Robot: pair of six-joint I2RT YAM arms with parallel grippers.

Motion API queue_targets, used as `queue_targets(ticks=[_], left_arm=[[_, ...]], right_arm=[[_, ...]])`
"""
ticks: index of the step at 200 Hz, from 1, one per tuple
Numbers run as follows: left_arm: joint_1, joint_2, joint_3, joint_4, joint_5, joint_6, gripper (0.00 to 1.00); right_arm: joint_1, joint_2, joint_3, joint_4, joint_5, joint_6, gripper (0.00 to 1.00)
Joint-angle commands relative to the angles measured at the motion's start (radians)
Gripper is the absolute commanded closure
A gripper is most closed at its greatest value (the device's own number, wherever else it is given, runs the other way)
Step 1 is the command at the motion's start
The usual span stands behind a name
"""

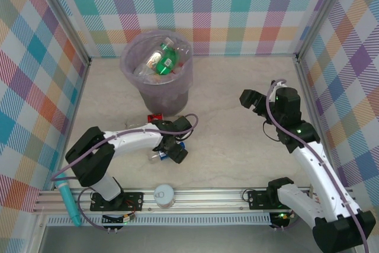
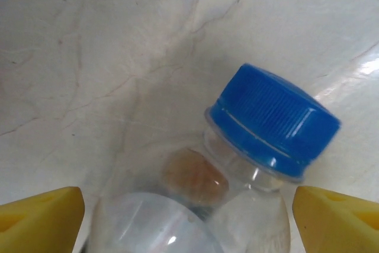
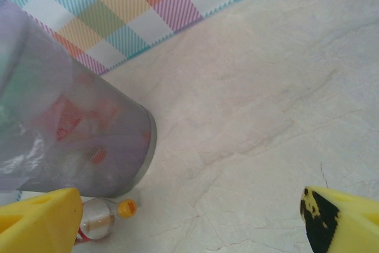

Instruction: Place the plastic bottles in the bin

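My left gripper (image 1: pixel 173 151), lower centre, stands wide open astride a smooth clear plastic bottle with ribbed blue cap (image 2: pixel 249 164). My right gripper (image 1: pixel 253 100) gapes empty. Round grey bin lined with crinkly lilac bag (image 1: pixel 161 98), upper centre.

No writing can be read: the print on the bottles (image 1: pixel 164 58) in the bin (image 1: pixel 134 81) is too small and blurred.
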Motion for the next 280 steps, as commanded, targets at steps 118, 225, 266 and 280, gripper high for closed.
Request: queue_targets(ticks=[118,225,266,280], left_arm=[[-0.009,-0.024,0.146,-0.150,-0.086,0.006,0.42],[-0.008,-0.124,0.277,-0.165,-0.101,-0.012,0.56],[-0.009,-0.194,0.312,-0.154,-0.074,-0.022,0.59],[-0.009,-0.211,0.335,-0.155,-0.068,-0.022,0.60]], right_arm=[[-0.008,0.039,-0.001,0.048,0.000,-0.001,0.05],[-0.013,0.050,0.003,0.052,-0.015,-0.006,0.05],[-0.014,0.060,0.009,0.056,-0.019,0.003,0.05],[-0.014,0.063,0.009,0.054,-0.027,0.008,0.05]])
